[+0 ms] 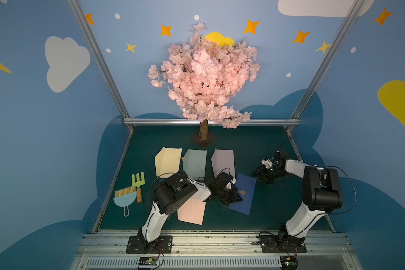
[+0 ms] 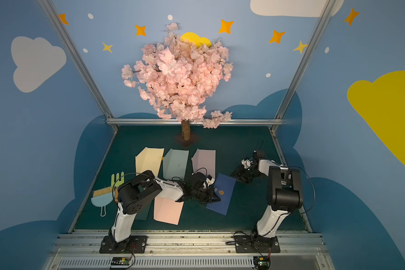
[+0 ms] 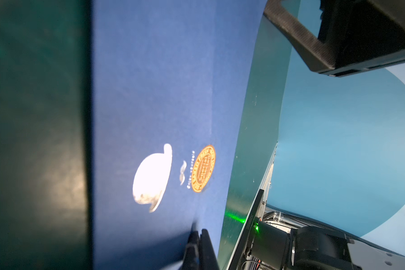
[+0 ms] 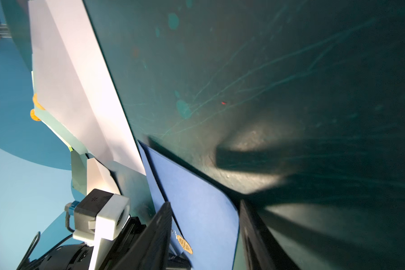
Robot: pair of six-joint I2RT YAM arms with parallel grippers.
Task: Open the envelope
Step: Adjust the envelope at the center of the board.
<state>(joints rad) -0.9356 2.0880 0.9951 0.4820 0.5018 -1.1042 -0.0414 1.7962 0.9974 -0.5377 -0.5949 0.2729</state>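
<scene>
**Dark blue paper envelope: flap not yet lifted, grasp being set up**

Top views: The dark blue paper envelope [image 1: 243, 198] is lying flat on the dark green table [image 1: 278, 210], right of centre. The left gripper [image 1: 238, 198] is sitting at the envelope's left edge. The right gripper [image 1: 257, 176] is hovering at its far corner.

Left wrist: The jaws are pressing fully together with their tips at the paper, near the round gold seal [image 3: 203, 168]. Whether they are pinching any paper cannot be told.

Right wrist: The jaws are standing about half apart, straddling the envelope's corner and gripping nothing.

Judgement: The hold-down step is in hand. Next, one arm needs to pin the envelope while the other works under the flap edge by the seal.
</scene>
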